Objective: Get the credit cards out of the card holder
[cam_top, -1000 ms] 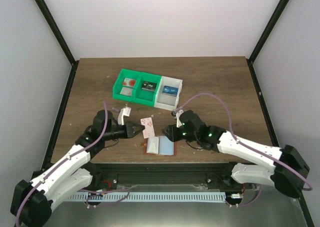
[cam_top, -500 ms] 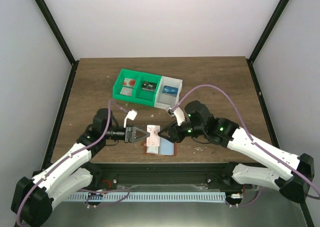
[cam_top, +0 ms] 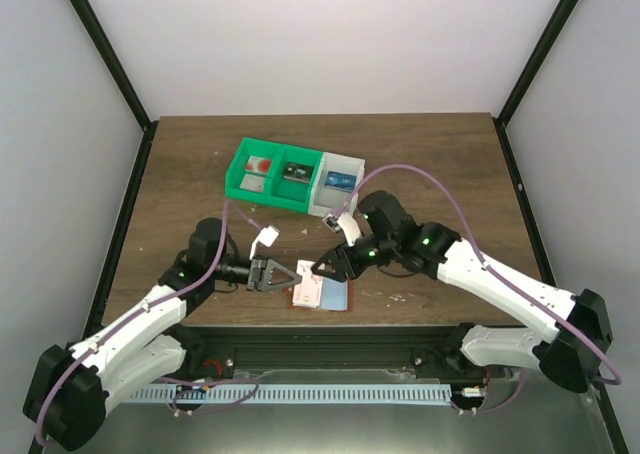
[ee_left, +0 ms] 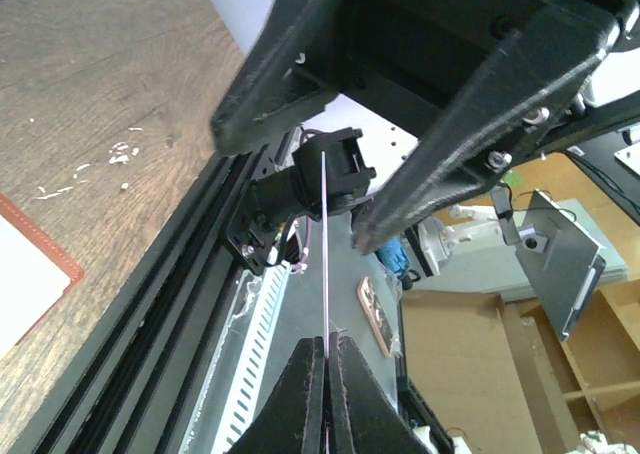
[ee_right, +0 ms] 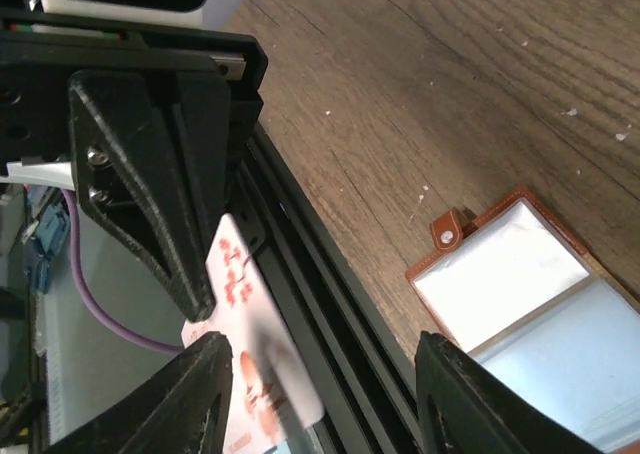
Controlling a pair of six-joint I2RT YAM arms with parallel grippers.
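Note:
The card holder (cam_top: 322, 294) lies open near the table's front edge, with a reddish-brown rim and pale pockets; it also shows in the right wrist view (ee_right: 520, 274). My left gripper (cam_top: 293, 275) is shut on the whitish-pink card (ee_right: 250, 364), which has red print, and holds it in the air above the holder's left side. In the left wrist view the card (ee_left: 326, 234) shows edge-on between the shut jaws (ee_left: 326, 342). My right gripper (cam_top: 322, 267) is open, its fingers (ee_right: 200, 384) on either side of the card's free end. I cannot pick out the blue card.
The green-and-white three-compartment bin (cam_top: 238, 166) stands at mid-table behind the arms, with small items in it, one of them blue (cam_top: 340, 182). The black frame rail (ee_right: 330, 304) runs along the front edge right below the grippers.
My left gripper carried the pink card a little up and toward the table's front edge, above the holder's left side, and turned it edge-on. My right gripper rose from the holder and came to meet the card, jaws open.

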